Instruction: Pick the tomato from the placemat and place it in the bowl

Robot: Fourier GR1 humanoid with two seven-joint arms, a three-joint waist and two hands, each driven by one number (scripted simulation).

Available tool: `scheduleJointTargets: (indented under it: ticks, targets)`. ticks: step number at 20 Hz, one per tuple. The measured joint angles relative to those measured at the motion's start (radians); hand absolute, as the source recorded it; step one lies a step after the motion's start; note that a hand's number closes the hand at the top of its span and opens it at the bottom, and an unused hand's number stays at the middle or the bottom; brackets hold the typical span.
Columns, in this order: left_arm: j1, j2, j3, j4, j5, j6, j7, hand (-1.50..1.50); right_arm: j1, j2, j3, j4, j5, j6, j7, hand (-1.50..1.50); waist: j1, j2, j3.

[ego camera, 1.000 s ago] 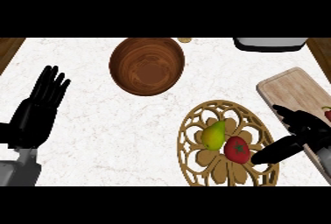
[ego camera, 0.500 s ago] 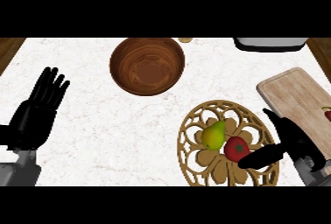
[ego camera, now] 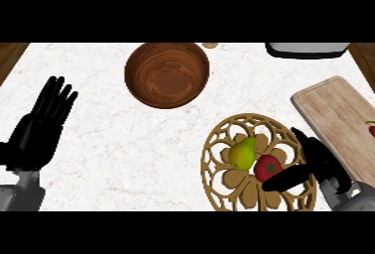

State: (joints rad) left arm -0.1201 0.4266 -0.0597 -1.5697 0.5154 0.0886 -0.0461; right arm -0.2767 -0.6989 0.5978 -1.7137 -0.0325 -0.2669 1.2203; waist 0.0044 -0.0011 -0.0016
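Two hands in head view, both black on grey forearms. Left hand (ego camera: 38,133) sits at the left edge over the white marbled worktop (ego camera: 110,163), fingers straight and slightly spread, pointing up, holding nothing, resting. Right hand (ego camera: 316,163) comes in from the lower right, over the right rim of the round openwork placemat (ego camera: 227,144). Its fingers are extended and apart, not curled round anything; thumb (ego camera: 285,177) points left and reaches just beside the tomato (ego camera: 268,167), contact can't be told. Tomato is red with a green stem top, lying on the placemat right of centre, not lifted. Yellow-green pear (ego camera: 242,153) lies on the placemat too, just left of the tomato, touching or nearly touching it. Wooden bowl (ego camera: 167,73), dark brown, sits at top centre of the worktop, well apart from the placemat, up and to the left of it; nothing visible inside. Light wooden cutting board (ego camera: 333,119) lies tilted at the right, just beside the placemat's right rim, partly under the right hand. Small red item (ego camera: 371,130) shows on the board at the frame's right edge, cut off, can't identify. Grey-white appliance edge (ego camera: 304,49) at top right, mostly out of frame
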Motion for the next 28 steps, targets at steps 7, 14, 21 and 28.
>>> scheduleJointTargets:
  ticks: [7, 14, 21, 28]
  targets:
    - [-0.015, -0.028, 0.000, 0.016, -0.021, 0.004, 0.001, 0.00, 0.002, 0.050, -0.001, 0.074, 0.008, 0.012, -0.017, 1.50, -0.002, 0.000, -0.001]
    - [-0.009, -0.033, 0.019, 0.006, -0.025, -0.013, 0.004, 0.00, -0.024, 0.044, 0.025, 0.116, 0.050, 0.062, -0.036, 1.50, -0.002, -0.008, -0.012]
    - [0.000, -0.042, 0.031, -0.004, -0.037, -0.024, 0.013, 0.00, -0.074, 0.058, 0.041, 0.169, 0.097, 0.115, -0.046, 1.50, -0.003, -0.009, -0.014]
    - [-0.040, -0.052, 0.003, -0.013, -0.038, -0.045, 0.039, 0.00, -0.262, 0.199, 0.254, 0.092, 0.213, 0.217, -0.165, 1.50, 0.083, 0.007, -0.005]
